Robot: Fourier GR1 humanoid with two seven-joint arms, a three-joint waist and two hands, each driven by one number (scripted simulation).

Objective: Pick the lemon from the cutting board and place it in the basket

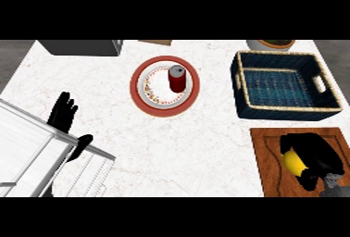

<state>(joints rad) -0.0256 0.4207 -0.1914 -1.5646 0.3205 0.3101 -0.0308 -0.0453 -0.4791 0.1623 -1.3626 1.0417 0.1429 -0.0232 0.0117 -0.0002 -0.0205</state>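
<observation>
Right hand (315,155): seen over the cutting board (268,162) at the counter's near right corner, its black fingers curled round the lemon (294,162) so that most of the fruit is hidden (only a yellow side shows at the hand's left).
Lemon: held by the right hand above or on the cutting board; whether it is lifted off the wood cannot be told.
Left hand (65,115): shown near the counter's left edge, fingers straight and pointing toward the far edge, nothing held, resting.
Basket (284,109): a dark blue woven one with a pale rim and side handles, set by the counter's right edge, just beyond the cutting board toward the far side; no lemon is seen in it.
Plate (165,86): a red-rimmed one placed near the middle of the counter toward the far edge, with a red can (177,78) standing on it.
Counter (178,143): white, marbled.
</observation>
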